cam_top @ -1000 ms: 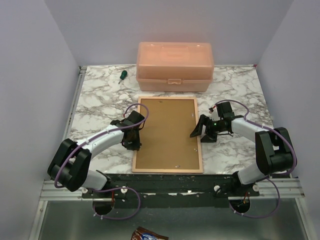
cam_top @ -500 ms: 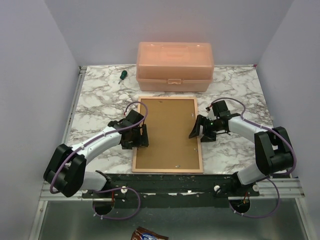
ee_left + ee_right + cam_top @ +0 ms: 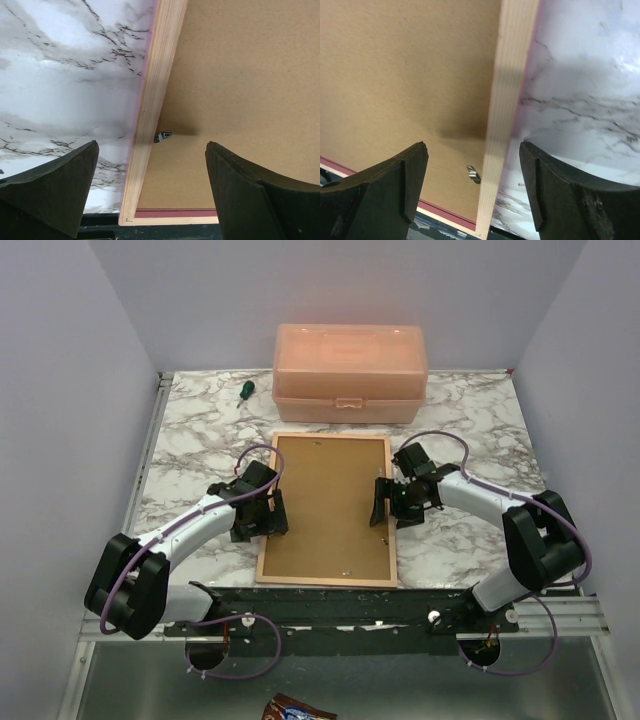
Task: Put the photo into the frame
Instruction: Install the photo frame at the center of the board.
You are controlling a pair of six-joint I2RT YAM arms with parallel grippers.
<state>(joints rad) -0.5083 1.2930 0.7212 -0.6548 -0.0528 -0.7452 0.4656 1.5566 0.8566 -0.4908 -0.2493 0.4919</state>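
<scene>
Shifted since the earlier frames, the thin rectangular frame (image 3: 325, 582), pale wood back upward with a pink edge, has its lower end further left, and the right gripper (image 3: 385, 502) has come leftward over its right rail. It lies flat at the centre of the top view on the white marble-patterned table (image 3: 190, 440), with the plain brown backing board (image 3: 325, 505) inside it.

The left gripper (image 3: 262, 512) is spread wide astride the left rail and clamps nothing. The right gripper is likewise wide open across the right rail.

Each wrist view shows a small metal tab (image 3: 161, 136) at the rail's inner edge.

A peach translucent plastic box (image 3: 350, 370) sits at upper centre, with a green-handled screwdriver (image 3: 244, 390) to its left.
</scene>
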